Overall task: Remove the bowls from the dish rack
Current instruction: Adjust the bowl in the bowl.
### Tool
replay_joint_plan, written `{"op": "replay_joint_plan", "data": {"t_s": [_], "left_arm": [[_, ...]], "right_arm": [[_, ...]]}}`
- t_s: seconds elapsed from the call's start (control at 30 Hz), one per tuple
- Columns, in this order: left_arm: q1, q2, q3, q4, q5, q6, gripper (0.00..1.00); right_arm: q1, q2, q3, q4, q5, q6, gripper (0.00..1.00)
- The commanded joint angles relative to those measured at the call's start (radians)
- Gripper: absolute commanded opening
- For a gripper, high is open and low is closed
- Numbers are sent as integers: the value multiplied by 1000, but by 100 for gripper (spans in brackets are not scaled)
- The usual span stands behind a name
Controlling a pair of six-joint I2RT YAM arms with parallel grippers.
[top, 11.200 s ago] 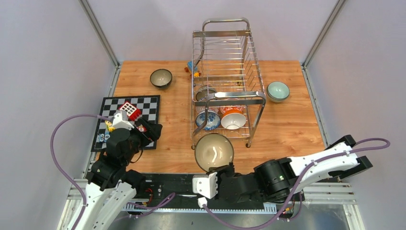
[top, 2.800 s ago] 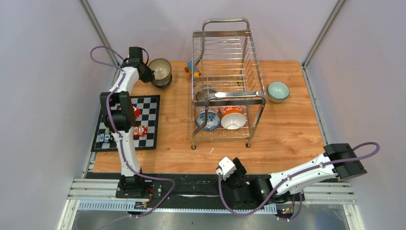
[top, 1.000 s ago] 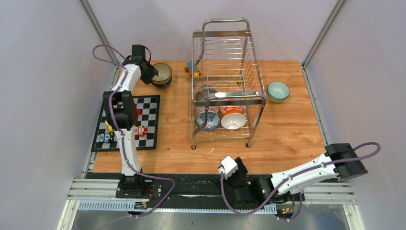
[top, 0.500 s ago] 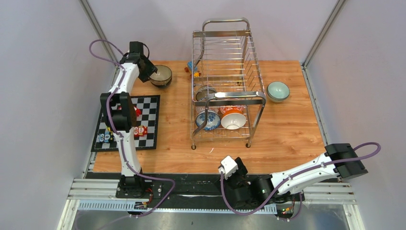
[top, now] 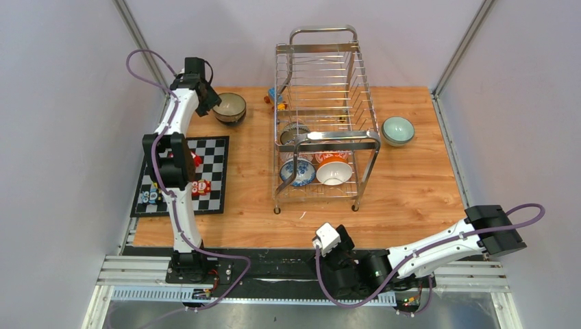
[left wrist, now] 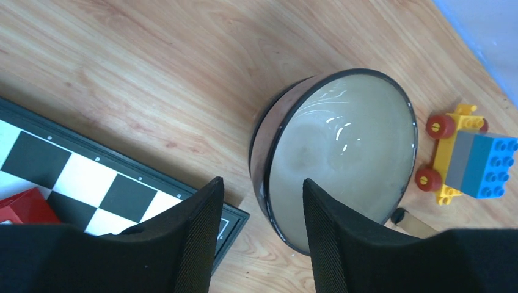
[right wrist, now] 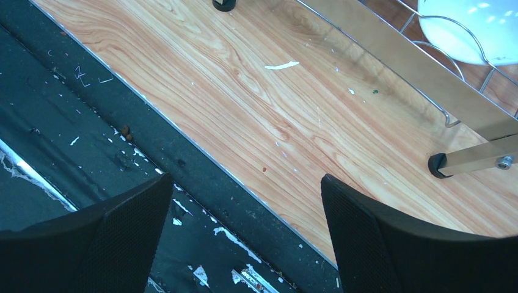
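A speckled brown bowl [top: 230,107] [left wrist: 342,159] with a dark rim sits stacked in another bowl at the far left. My left gripper [top: 205,101] [left wrist: 261,181] hovers open just left of it, the bowl's near wall showing beyond the gap, nothing gripped. The chrome dish rack [top: 327,82] stands mid-table. Its lower tier holds a blue-white bowl [top: 297,171], an orange-white bowl [top: 334,168] [right wrist: 470,27] and others behind. A mint green bowl [top: 398,130] sits right of the rack. My right gripper [top: 329,243] [right wrist: 247,178] is wide open and empty over the table's front edge.
A chequered board [top: 179,179] [left wrist: 73,177] with small toy blocks lies at the left. A toy car of blocks [top: 276,97] [left wrist: 467,152] sits between the brown bowl and the rack. The rack's foot [right wrist: 441,165] and lower rail [right wrist: 403,61] stand near my right gripper.
My left gripper has moved from the chequered board to beside the brown bowl, and that bowl, earlier held by my right gripper, is now stacked in the bowl at the far left. The right arm has moved lower and its gripper has opened.
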Motion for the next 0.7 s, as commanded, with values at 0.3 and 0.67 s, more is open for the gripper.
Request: {"op": "replay_joint_plan", "data": {"t_s": [0.3, 0.67], "left_arm": [[-4, -4, 44, -22, 6, 51, 33], [-15, 33, 56, -27, 19, 68, 29]], "right_arm": [[-9, -1, -7, -16, 17, 14, 94], [-11, 5, -6, -16, 19, 16, 94]]}}
